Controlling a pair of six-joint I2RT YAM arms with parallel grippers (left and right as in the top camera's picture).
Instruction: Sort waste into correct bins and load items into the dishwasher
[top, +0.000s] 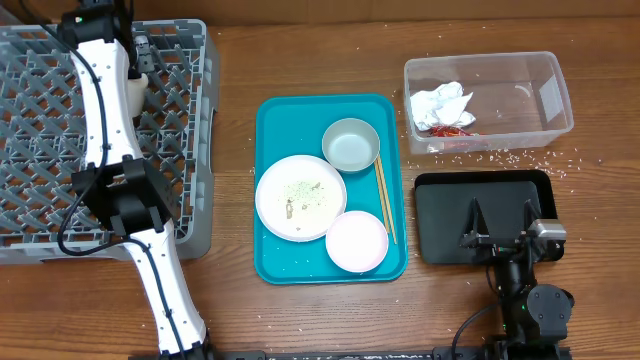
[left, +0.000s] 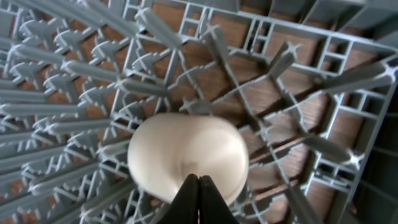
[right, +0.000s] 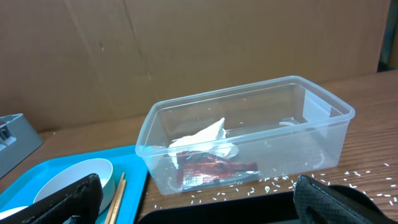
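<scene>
Crowding the white cup (left: 186, 152), dish rack (left: 348, 68) prongs (left: 155, 28) surround the clenched left hand (left: 199, 186); right hand (top: 497, 226) released.

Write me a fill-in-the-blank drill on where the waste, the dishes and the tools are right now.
1. The crumpled napkin and red wrapper lie in the ___ tub.
2. The chopsticks lie beside the white plate on the ___ tray.
3. The right tool hovers open over the ___ tray.
4. The left tool is closed near the small white cup above the ___ dish rack.

Missing words: clear; teal; black; grey.
</scene>
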